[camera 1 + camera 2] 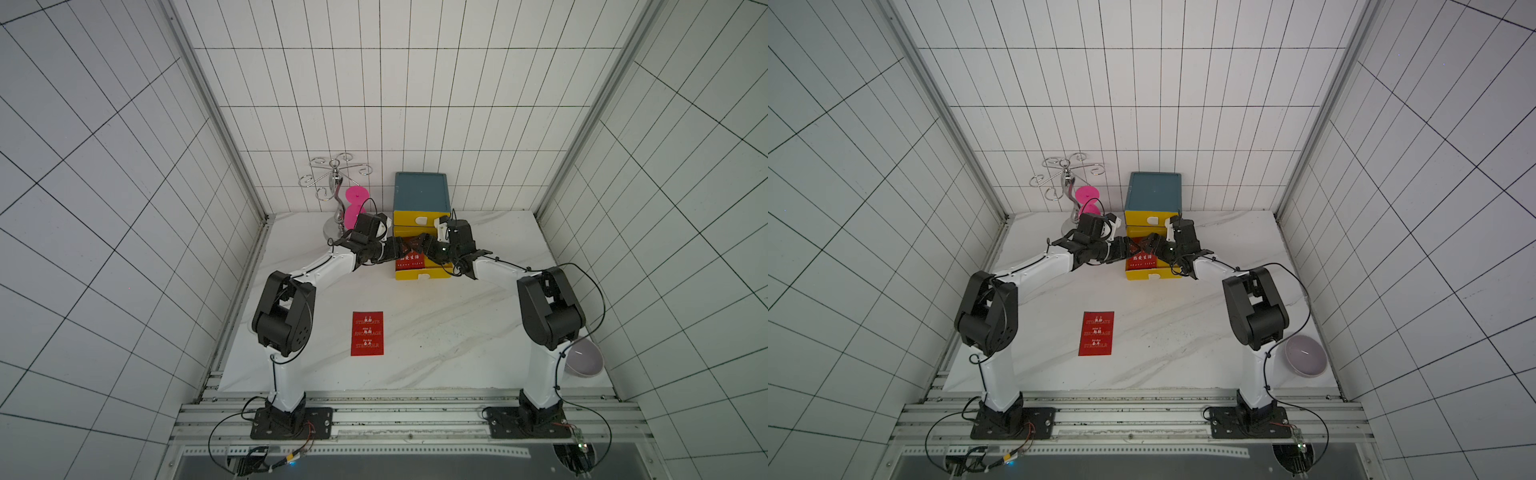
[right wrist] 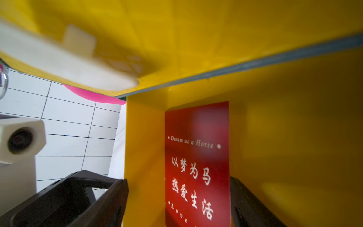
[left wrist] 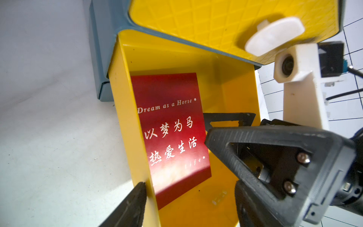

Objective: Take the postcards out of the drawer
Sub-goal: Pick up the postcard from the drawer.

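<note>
Reaching into the pulled-out lowest drawer (image 3: 125, 127) of the blue cabinet (image 1: 422, 189) with both grippers. Straddling the drawer's yellow side wall with the left gripper (image 3: 189, 188), jaws standing wide apart, gripping nothing. Holding the right gripper (image 3: 205, 128) inside the drawer, jaws also apart, tips just beside the long edge of the red postcard (image 3: 170, 127) lying print-up on the drawer floor along that wall. Showing a second postcard (image 1: 367, 333) lying print-up on the table (image 1: 436, 332), well in front of the cabinet, and the top drawer (image 1: 420, 219) sitting closed.
</note>
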